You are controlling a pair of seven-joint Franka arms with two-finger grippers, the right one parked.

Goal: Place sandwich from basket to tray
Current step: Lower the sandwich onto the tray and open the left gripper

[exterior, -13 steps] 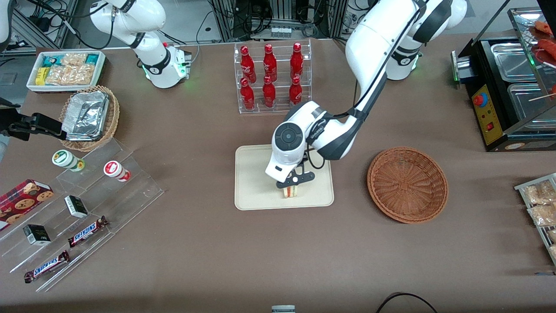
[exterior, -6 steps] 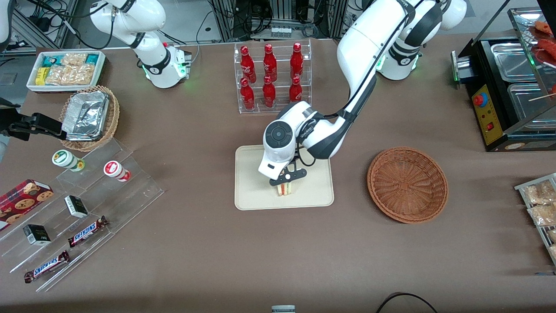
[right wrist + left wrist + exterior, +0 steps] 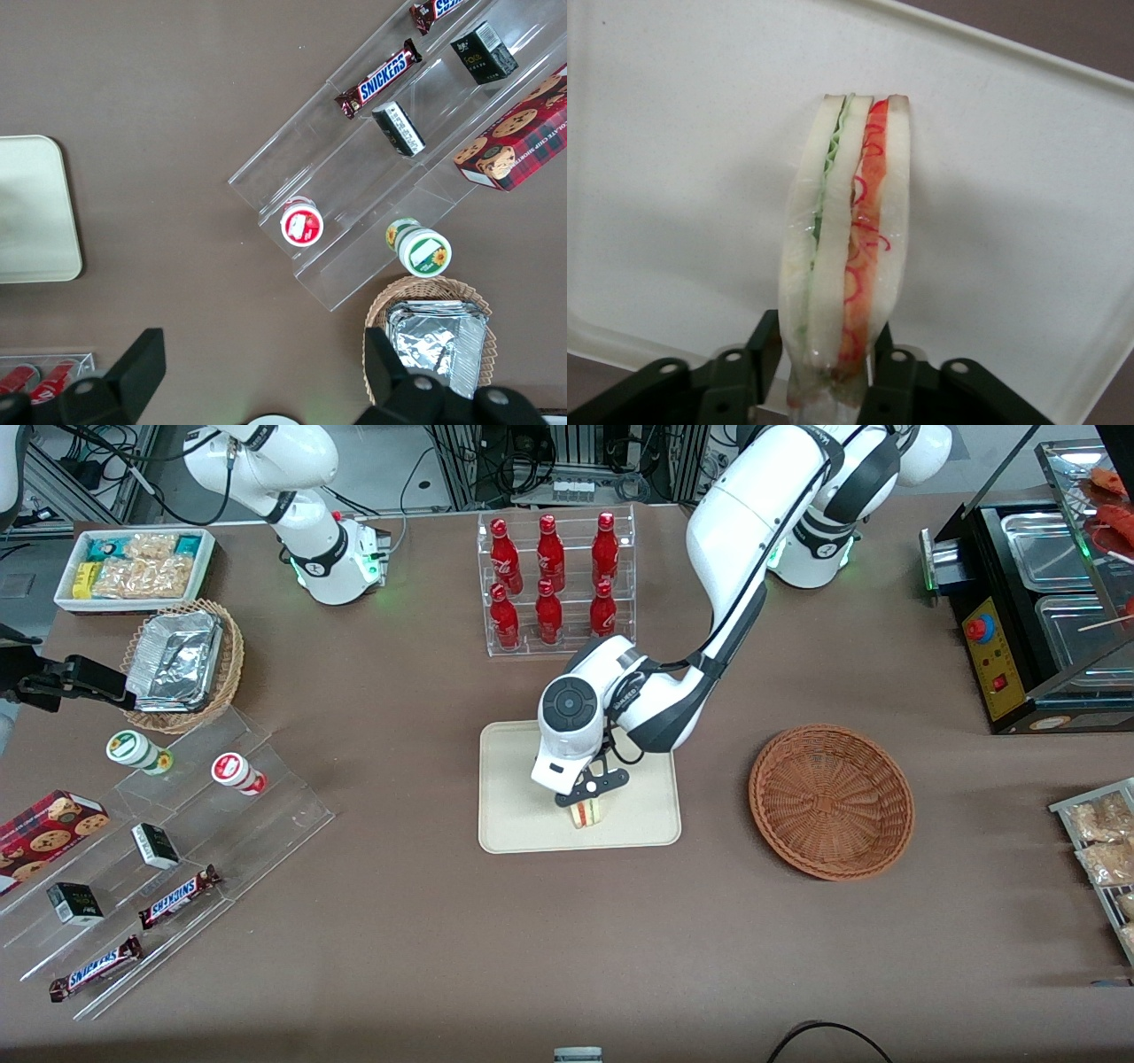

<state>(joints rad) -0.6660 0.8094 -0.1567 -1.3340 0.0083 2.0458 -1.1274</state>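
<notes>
Lowered slightly since a moment ago, the left arm bends over the tray (image 3: 514, 815). Its claw (image 3: 586, 804) stays clamped on the upright sandwich (image 3: 846, 239).

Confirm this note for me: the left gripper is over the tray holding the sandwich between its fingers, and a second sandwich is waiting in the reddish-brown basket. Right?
One thing is wrong: the basket holds nothing, as the front view shows. The rest stands: the gripper is over the tray, shut on the sandwich, which the left wrist view shows clamped between its fingers.
</notes>
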